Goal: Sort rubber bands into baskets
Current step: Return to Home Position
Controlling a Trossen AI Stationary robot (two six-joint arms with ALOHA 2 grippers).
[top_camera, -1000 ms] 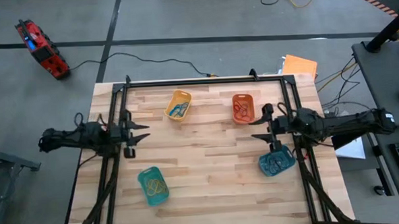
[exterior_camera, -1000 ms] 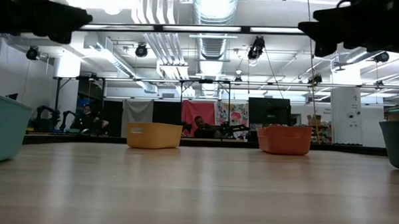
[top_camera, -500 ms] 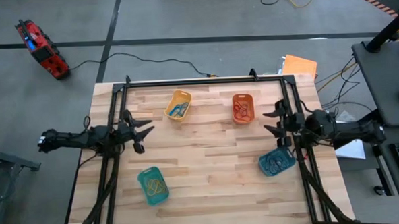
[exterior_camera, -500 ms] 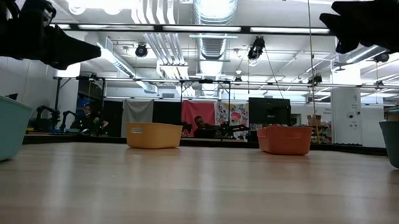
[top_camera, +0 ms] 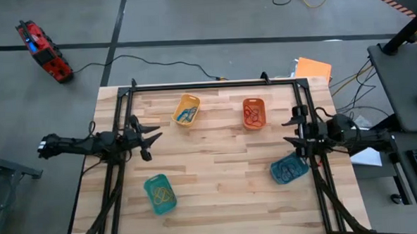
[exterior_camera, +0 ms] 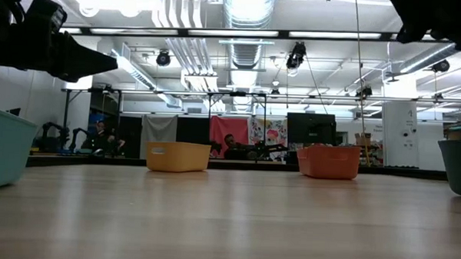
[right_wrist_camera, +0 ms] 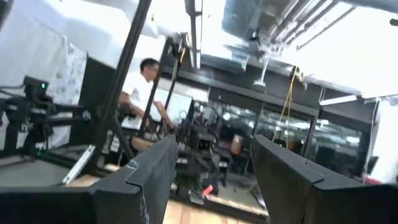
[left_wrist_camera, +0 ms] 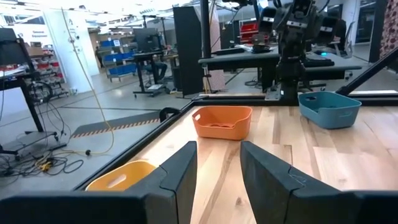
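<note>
At the table's near side, teal-green basket (top_camera: 160, 194): set toward the left arm's side; yellowish rubber bands (top_camera: 163, 197) are seen lying inside it.
Blue-teal basket (top_camera: 289, 170): placed by the right edge, just beside the right arm; dark loops are held in it.
Table (top_camera: 217, 159): no loose band can be made out on the bare wood between the baskets.
Left gripper (top_camera: 155, 133): held above the left edge at mid-depth, pointed inward; its fingers are spread and nothing is caught between them.
Right gripper (top_camera: 286, 130): held above the right edge, between the blue-teal and orange baskets in depth; its fingers are parted and empty.
Yellow basket (top_camera: 186, 109): set at the far side, turned at an angle; bluish bands are seen inside.
Orange basket (top_camera: 253, 112): set at the far side, nearer the right arm; reddish bands are seen inside.
Handling: the bands are judged very light, soft and stretchy, apt to lie flat and tangle. One strand is best pinched where a loop rises off the surface.
Progress: sorting is judged finished.
</note>
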